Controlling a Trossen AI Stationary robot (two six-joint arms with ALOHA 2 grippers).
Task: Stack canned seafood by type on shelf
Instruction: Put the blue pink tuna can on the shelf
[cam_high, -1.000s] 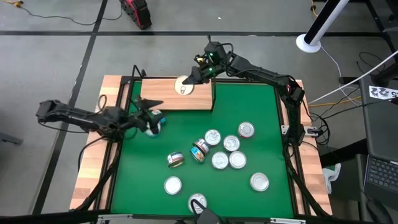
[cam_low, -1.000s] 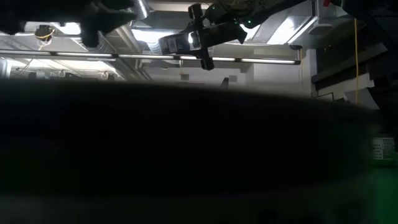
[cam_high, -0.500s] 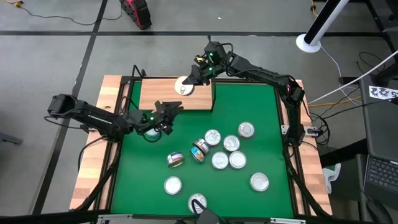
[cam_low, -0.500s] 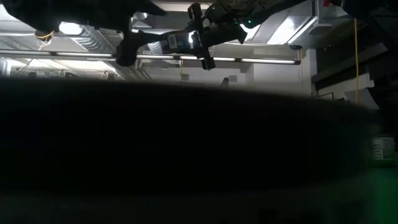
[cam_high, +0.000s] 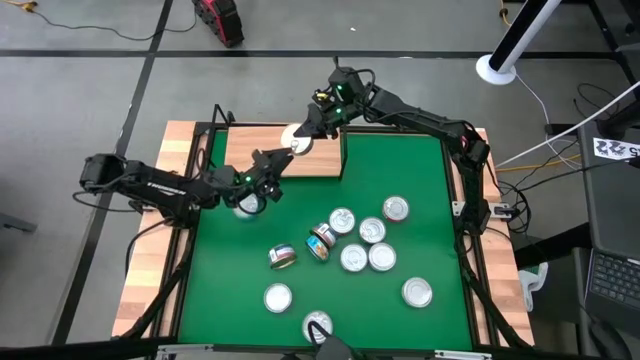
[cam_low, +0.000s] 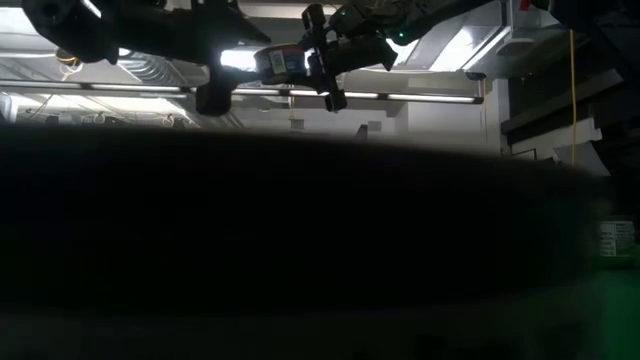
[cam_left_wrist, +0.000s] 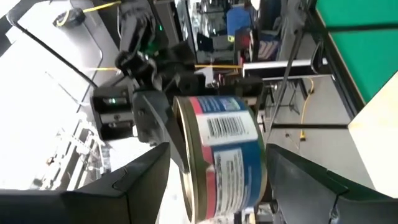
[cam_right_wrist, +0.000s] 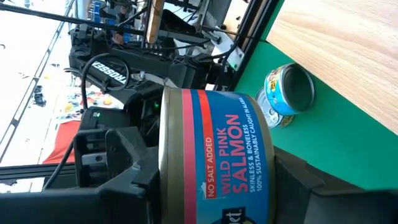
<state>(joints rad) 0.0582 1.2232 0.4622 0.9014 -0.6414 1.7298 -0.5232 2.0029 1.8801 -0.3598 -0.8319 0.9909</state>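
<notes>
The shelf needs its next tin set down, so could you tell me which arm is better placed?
Probably the right. Its hand holds a salmon tin directly over the shelf. The left hand grips no tin yet, and hangs over the green mat beside the shelf's edge.

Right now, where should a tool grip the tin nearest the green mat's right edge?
Across its round side wall, from straight above: the tin stands upright, lid up, clear of the others. Left tool is empty, right tool holds a salmon can.

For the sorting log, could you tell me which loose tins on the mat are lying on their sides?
Two: the tins and at the cluster's left edge show coloured labels; the others show only silver lids.
</notes>
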